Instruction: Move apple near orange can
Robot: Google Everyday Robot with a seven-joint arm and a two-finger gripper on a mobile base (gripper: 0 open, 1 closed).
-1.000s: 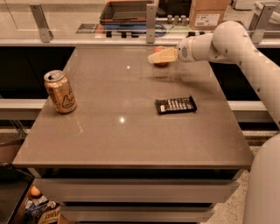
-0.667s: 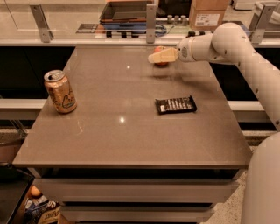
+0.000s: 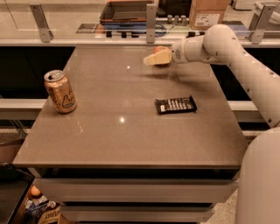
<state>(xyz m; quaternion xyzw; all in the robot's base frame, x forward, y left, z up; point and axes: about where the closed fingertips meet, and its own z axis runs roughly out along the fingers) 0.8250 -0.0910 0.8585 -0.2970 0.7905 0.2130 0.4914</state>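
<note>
Where the glossy grey-brown tabletop (image 3: 109,144) catches the light, a flat black rectangular object (image 3: 175,105) lies toward its right edge. The orange can (image 3: 60,92), a metal cylinder with pale swirls and a silver top, stands upright by the left edge. Farther back, near the far right corner, the gripper (image 3: 153,58) hovers above the surface. It is open at the apple (image 3: 158,48), which shows only as a small red-orange curve. Beyond the far edge sits a dark tray (image 3: 127,11).

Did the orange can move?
No. The orange can sits in the same spot by the table's left edge, just as far from the black bar. The hand is over the far side, at the apple.
</note>
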